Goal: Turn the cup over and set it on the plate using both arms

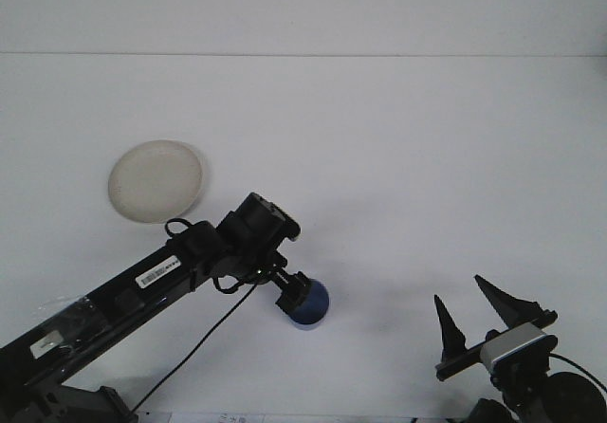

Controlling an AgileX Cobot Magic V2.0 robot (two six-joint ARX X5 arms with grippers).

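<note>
Fingers of the left gripper (293,295) sit right at the blue cup (309,304), overlapping its left rim; whether they are spread or closed on it cannot be told, since the dark wrist and the cup hide them. Fingers of the right gripper (474,321) stand plainly apart, two black tapering points angled up over the bottom right corner, holding nothing.

The left arm (142,285) is a long black boxy link with a white label, running from the bottom left corner up to a rounded wrist joint, with a thin black cable (204,342) looping beneath it.

The cup is small, round and smooth, deep blue, seen from above on the near middle of the tabletop (398,157), casting a soft shadow. The plate (156,180) is a round, cream-white, matte disc with a shallow raised rim, lying flat well to the left and farther back, apart from the cup and from the arm.

The tabletop is plain white, smooth and bare-looking, meeting a pale wall (303,10) along a straight line at the back
</note>
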